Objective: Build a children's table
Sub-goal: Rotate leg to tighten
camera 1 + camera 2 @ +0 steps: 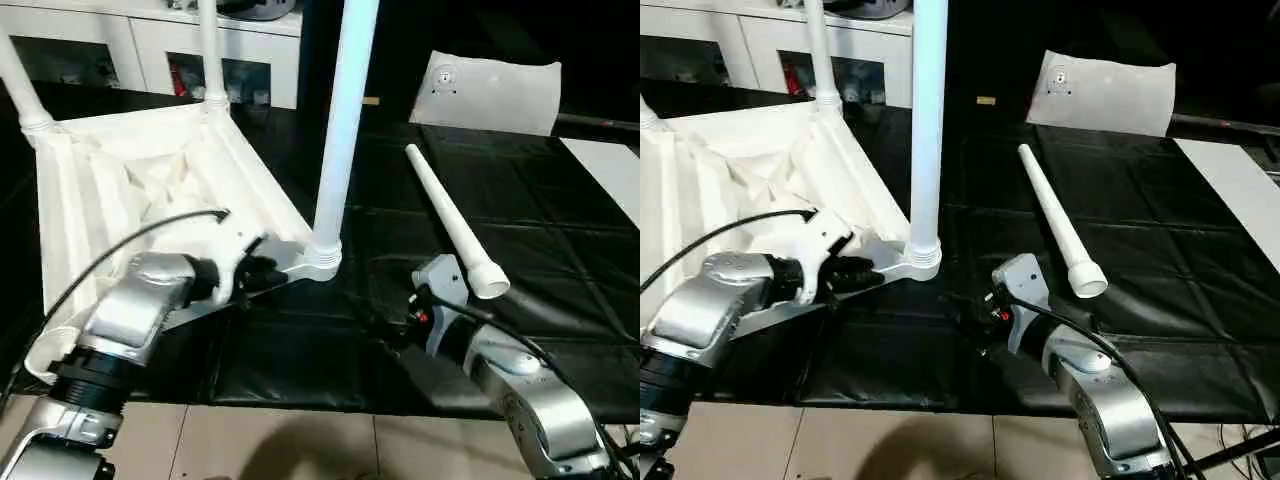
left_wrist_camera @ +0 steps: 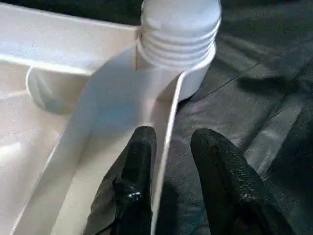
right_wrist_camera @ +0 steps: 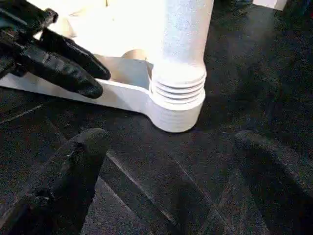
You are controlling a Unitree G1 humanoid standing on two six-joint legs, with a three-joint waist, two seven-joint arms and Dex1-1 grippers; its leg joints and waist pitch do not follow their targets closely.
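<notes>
Lying loose leg (image 1: 452, 222) beside upturned table

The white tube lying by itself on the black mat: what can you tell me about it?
The loose white plastic table leg is a long tapered tube, lying flat and slanted on the black mat. Its open, ribbed wide end points towards the robot, its narrow tip away. Nothing grips it; the right gripper rests open off to the left of the wide end.

Workshop-like room: black floor mats (image 1: 520, 230), white cabinets (image 1: 150, 45).
</notes>
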